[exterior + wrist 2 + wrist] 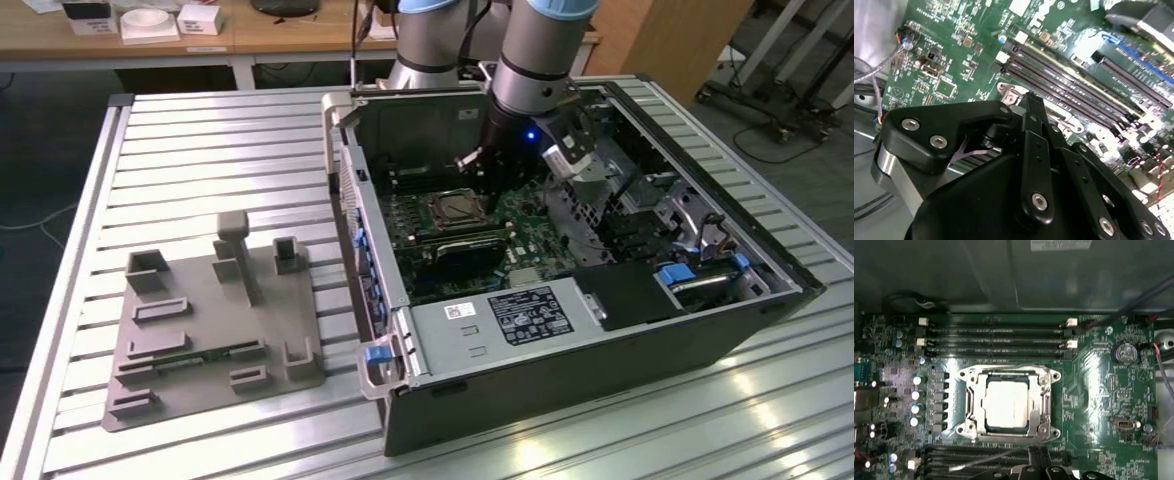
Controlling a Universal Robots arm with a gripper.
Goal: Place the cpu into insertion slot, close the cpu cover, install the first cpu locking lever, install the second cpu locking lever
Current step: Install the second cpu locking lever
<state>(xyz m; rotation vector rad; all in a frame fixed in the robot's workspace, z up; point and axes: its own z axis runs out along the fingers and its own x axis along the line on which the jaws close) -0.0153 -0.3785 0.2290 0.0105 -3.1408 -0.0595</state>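
Since the cpu [1006, 404] already sits flat in its socket with the cpu cover [1008, 402] lying closed around it, framing its pale top, the motherboard [1094, 385] inside the computer case [601, 330] looks ready for levering. My gripper [1039, 454] hovers just beside the socket's edge, fingers pressed together and holding nothing, I judge so its narrow tip can push a thin lever.

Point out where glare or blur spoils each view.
Exterior view: window light glares off the table slats in front of the case. First wrist view: the cpu top is washed out pale and the cover glints. Second wrist view: the pincer looms dark and soft; a bright patch bleaches the board.
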